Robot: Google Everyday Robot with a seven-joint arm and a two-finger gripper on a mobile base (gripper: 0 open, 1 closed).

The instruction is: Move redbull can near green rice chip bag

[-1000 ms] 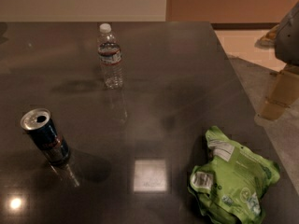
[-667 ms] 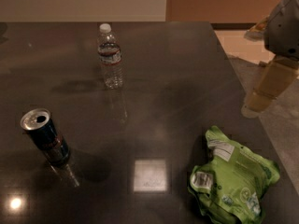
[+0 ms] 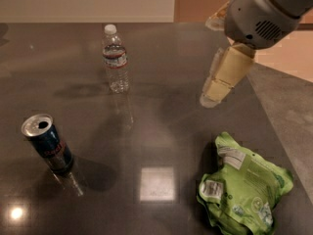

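The redbull can point(image 3: 48, 145) stands upright on the dark table point(image 3: 161, 131) at the front left, dark blue and silver with an open silver top. The green rice chip bag point(image 3: 243, 187) lies crumpled at the front right, lime green with white labels. My gripper point(image 3: 213, 96) hangs from the grey arm point(image 3: 261, 11) at the upper right, above the table's right half, beyond the bag and far to the right of the can. It holds nothing.
A clear plastic water bottle point(image 3: 115, 58) stands upright at the back, left of centre. The table's right edge point(image 3: 281, 146) runs diagonally just right of the bag, with lighter floor beyond. Light reflections sit on the front of the table.
The arm and gripper have moved in from the right edge to the left, out over the table. The can, bag and bottle have not moved.
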